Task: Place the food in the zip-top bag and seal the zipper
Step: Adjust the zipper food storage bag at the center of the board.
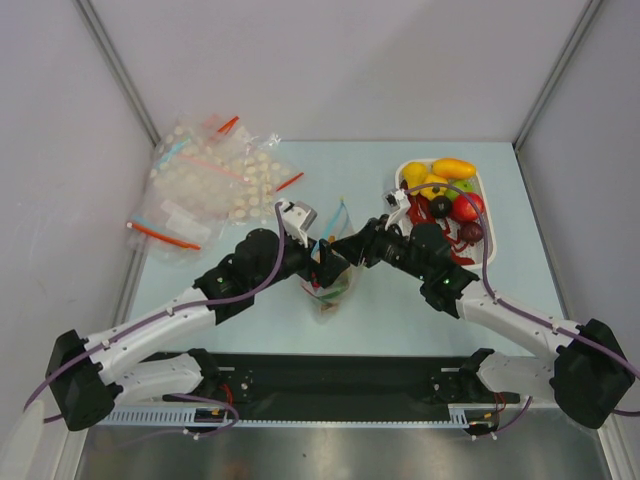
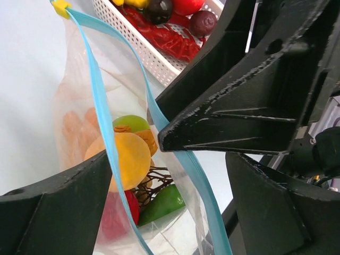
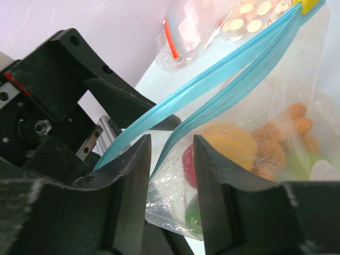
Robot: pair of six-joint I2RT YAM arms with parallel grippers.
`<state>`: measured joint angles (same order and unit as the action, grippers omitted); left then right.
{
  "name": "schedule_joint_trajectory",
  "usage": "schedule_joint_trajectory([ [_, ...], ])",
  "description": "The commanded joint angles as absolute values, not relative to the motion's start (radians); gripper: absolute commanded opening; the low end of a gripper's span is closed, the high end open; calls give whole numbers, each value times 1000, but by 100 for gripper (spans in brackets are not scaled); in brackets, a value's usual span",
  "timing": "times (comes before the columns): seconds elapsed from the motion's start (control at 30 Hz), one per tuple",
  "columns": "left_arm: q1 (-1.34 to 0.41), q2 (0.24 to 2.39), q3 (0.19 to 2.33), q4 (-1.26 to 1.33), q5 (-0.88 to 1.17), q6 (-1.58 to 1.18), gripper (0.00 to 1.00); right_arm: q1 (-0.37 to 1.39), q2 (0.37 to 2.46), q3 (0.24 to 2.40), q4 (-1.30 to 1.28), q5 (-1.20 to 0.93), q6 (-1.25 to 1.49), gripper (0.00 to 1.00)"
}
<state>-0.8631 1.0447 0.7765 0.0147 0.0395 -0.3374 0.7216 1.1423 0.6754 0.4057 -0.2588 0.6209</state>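
Closest to us, at the near edge of the table [image 1: 420,310], the left arm [image 1: 150,325] and right arm [image 1: 520,322] reach inward and meet close to the table's middle. We see the left gripper [image 1: 318,258] with its jaws spread wide. In the right wrist view, one of its fingers [image 3: 133,109] pokes its tip between the two lips of the zipper [image 2: 101,111].

The right gripper [image 3: 171,139] faces it from the other side, jaws a little apart. One blue lip runs down into the gap, and we cannot tell whether the pads touch it.

Between and just below both grippers stands the zip-top bag [image 1: 335,288], near the table's middle, its mouth open and the yellow slider [image 2: 60,6] at the far end of the strip. Through the clear plastic we make out food [image 2: 127,159]: a round yellow piece, a green one, a red one and an orange cluster.

Farther back, the white tray [image 1: 486,195] sits toward the far right corner with yellow, red and dark purple pieces in it. Toward the far left corner lies the heap of other bags [image 1: 215,185], some with red strips.
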Motion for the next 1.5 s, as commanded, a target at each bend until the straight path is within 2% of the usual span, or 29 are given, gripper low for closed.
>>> schedule_joint_trajectory([
  [0.0, -867, 1049, 822, 35, 55, -314, 90, 724, 1129, 678, 475, -308, 640, 46],
  [0.13, -867, 1058, 827, 32, 66, -314, 89, 723, 1132, 673, 495, -327, 646, 57],
  [0.33, -865, 1068, 834, 26, 74, -308, 75, 722, 1120, 666, 526, -342, 663, 58],
  [0.37, -867, 1068, 834, 26, 74, -308, 66, 723, 1114, 664, 537, -344, 664, 57],
  [0.43, -867, 1069, 836, 22, 71, -310, 54, 724, 1095, 658, 540, -341, 661, 57],
  [0.47, -867, 1068, 836, 20, 61, -310, 41, 723, 1091, 655, 535, -330, 658, 57],
  [0.53, -867, 1066, 838, 15, 49, -313, 28, 719, 1075, 652, 529, -318, 643, 57],
  [0.57, -867, 1066, 838, 12, 46, -313, 16, 719, 1062, 650, 523, -310, 637, 57],
  [0.67, -867, 1060, 842, 8, 40, -313, 0, 704, 1034, 653, 499, -298, 611, 57],
  [0.87, -867, 1039, 836, 9, 48, -316, 0, 654, 957, 652, 422, -240, 542, 57],
  [1.17, -867, 902, 764, 101, 101, -313, 0, 620, 747, 574, 393, -78, 252, 60],
  [1.23, -865, 868, 743, 115, 106, -314, 0, 595, 715, 558, 387, -104, 213, 63],
  [1.33, -867, 816, 721, 138, 103, -316, 0, 558, 695, 557, 394, -251, 209, 63],
  [1.47, -867, 810, 726, 127, 80, -313, 0, 520, 672, 542, 400, -311, 225, 65],
])
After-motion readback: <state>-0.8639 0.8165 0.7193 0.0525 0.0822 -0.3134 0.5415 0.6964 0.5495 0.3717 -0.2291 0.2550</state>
